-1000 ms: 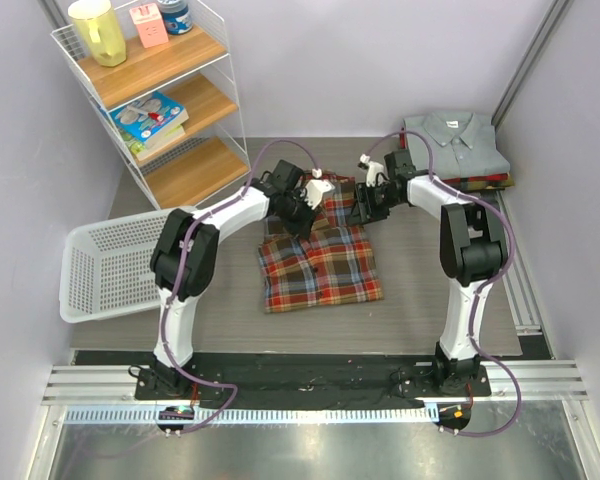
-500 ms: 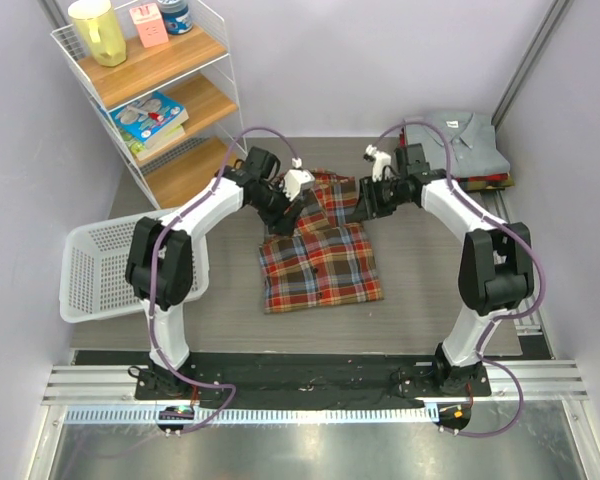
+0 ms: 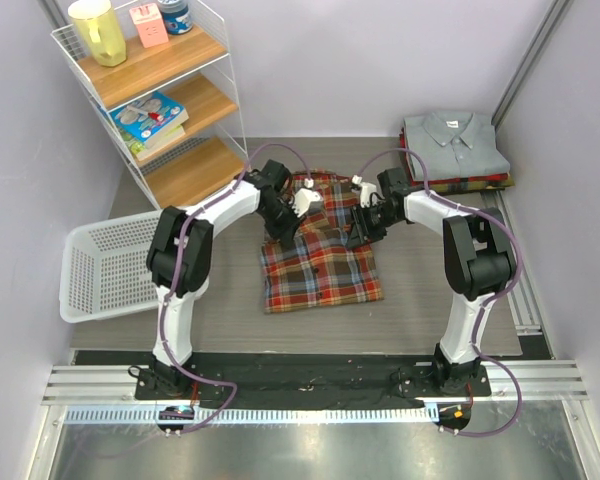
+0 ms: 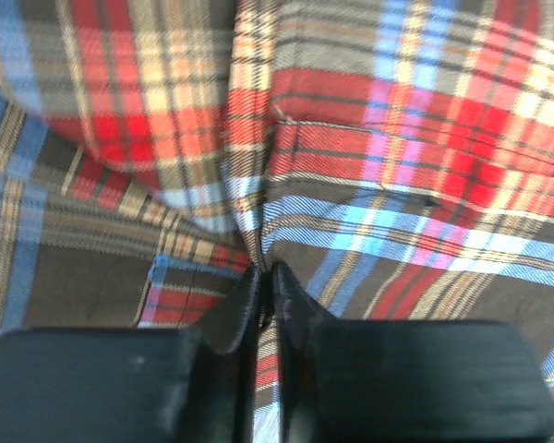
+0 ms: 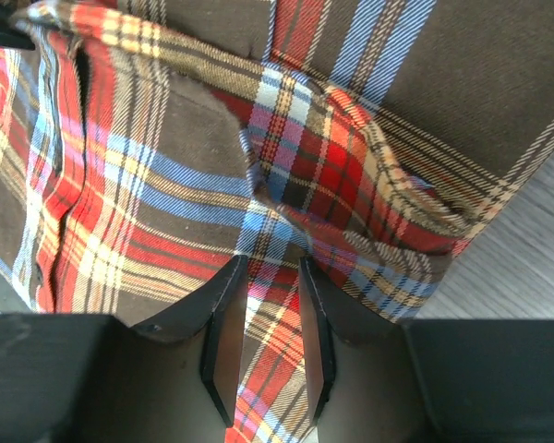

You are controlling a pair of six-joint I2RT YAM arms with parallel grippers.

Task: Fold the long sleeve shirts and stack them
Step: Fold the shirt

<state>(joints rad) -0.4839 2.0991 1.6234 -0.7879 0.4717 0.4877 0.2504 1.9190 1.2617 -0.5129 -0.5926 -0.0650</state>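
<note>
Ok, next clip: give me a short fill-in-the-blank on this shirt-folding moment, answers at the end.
1. The left gripper is pinched shut on the plaid shirt, while the right gripper stands ____ around a ridge of it.
2. The collared shirt folded at the far right is ____.
3. The white basket sits at the ____ side of the table.
Missing words: open; grey; left.

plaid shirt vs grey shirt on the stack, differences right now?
The plaid shirt lies mid-table, far end rumpled; grey shirt is neatly folded, collar up. Plaid lies alone on the table; grey tops a stack at the far right. The left end effector and right end effector touch the plaid; nothing touches the grey. Both are folded to rough rectangles.
</note>
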